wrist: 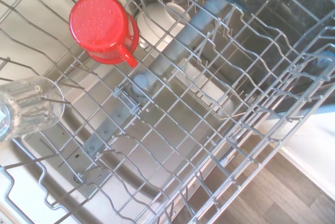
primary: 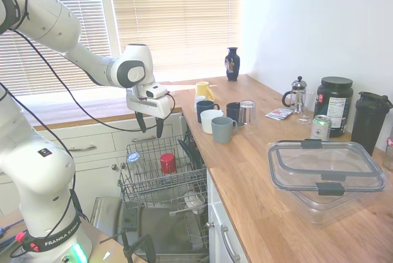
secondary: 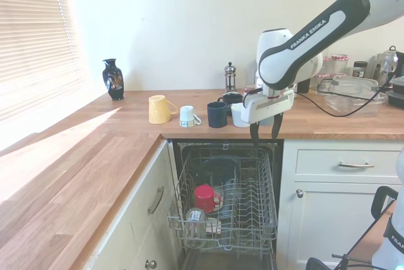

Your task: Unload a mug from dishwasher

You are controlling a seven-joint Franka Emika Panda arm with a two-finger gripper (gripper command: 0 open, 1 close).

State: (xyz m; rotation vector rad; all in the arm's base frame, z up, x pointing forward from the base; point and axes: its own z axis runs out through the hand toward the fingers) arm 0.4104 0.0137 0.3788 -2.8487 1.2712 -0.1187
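Observation:
The red mug [primary: 167, 163] [secondary: 205, 197] [wrist: 102, 26] stands upside down in the grey wire rack [primary: 161, 177] [secondary: 252, 207] [wrist: 209, 130] of the dishwasher, handle out to one side. My gripper [primary: 150, 128] [secondary: 266, 132] hangs above the rack, well clear of the mug, fingers open and pointing down with nothing between them. In the wrist view the mug lies off toward a corner, not under the centre.
A clear glass [wrist: 23, 106] [secondary: 194, 218] lies in the rack near the mug. Several mugs [primary: 216, 118] stand on the wooden counter [primary: 258, 171] beside the dishwasher, with a plastic container [primary: 325, 174], a French press [primary: 298, 94] and a vase [primary: 231, 64].

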